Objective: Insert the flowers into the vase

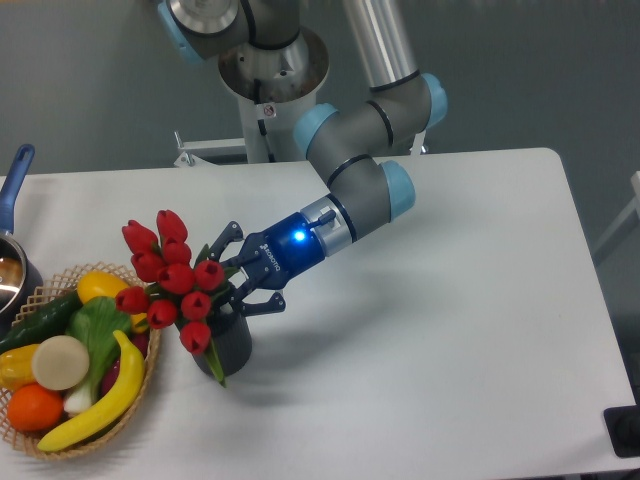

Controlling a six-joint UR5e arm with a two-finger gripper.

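Observation:
The flowers (168, 278) are a bunch of red tulips with green leaves. They stand in the small dark grey vase (228, 347) at the front left of the table and lean to the left over the basket. My gripper (230, 280) reaches in from the right, just above the vase's rim and right next to the stems. Its jaws stand spread apart and look open. The blooms hide the stems and the fingertips, so I cannot see whether a finger touches the bunch.
A wicker basket (140, 405) of toy fruit and vegetables sits right beside the vase on the left, with a banana (95, 410) along its edge. A blue-handled pot (12, 185) is at the far left edge. The white table (450, 330) extends to the right.

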